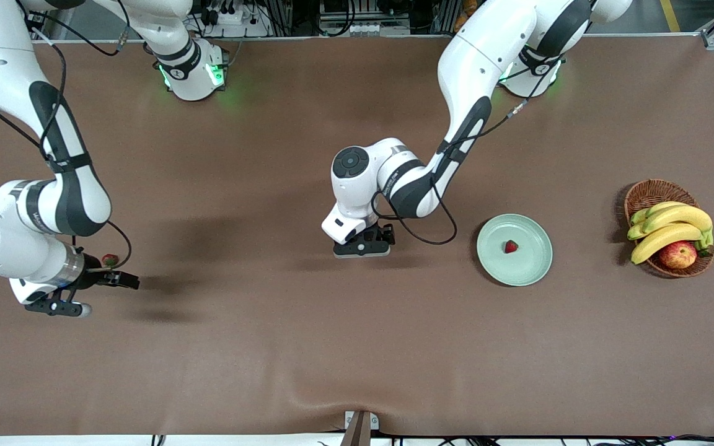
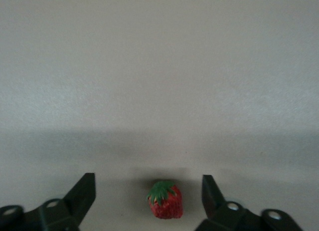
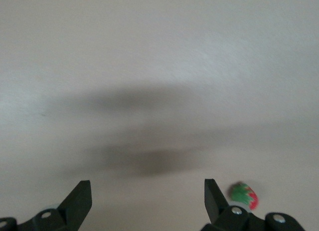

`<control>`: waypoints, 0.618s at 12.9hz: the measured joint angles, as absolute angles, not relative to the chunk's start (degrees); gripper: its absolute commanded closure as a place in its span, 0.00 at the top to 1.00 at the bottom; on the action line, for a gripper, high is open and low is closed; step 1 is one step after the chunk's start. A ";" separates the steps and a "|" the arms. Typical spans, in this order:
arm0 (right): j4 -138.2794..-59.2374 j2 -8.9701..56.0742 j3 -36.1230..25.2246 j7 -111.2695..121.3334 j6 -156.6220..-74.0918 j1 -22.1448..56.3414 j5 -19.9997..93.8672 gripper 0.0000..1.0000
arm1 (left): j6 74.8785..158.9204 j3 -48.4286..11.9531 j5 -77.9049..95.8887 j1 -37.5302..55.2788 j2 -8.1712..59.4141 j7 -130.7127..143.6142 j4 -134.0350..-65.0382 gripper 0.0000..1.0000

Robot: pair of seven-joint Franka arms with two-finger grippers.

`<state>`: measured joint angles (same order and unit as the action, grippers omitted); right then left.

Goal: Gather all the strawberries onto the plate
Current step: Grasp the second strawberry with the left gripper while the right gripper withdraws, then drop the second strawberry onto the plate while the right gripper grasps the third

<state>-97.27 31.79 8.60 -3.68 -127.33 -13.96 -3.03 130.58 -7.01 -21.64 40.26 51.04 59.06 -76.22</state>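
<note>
The pale green plate point(image 1: 530, 267) lies toward the left arm's end of the table with one strawberry point(image 1: 511, 246) in it. My left gripper point(image 1: 362, 246) is low over the middle of the table, open, with a second strawberry point(image 2: 165, 200) lying on the cloth between its fingers point(image 2: 148, 177); that berry is hidden in the front view. My right gripper point(image 1: 123, 280) is open and empty at the right arm's end of the table. A third strawberry point(image 1: 109, 260) lies on the cloth just beside it, outside its fingers point(image 3: 147, 181), as the right wrist view shows point(image 3: 244, 196).
A brown wicker basket point(image 1: 648, 193) with bananas point(image 1: 670, 226) and a red-yellow apple point(image 1: 677, 254) stands past the plate at the left arm's end. The table is covered by a brown cloth point(image 1: 270, 347).
</note>
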 measured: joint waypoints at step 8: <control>-100.64 31.78 8.53 3.94 -127.10 -16.49 -10.63 1.00 | 133.20 -7.19 -21.64 40.73 54.00 62.33 -75.97 0.42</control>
<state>-100.64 31.78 8.53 3.94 -127.10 -16.49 -10.63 133.20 -7.19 -21.64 40.73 54.00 62.33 -75.97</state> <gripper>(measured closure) 0.000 0.330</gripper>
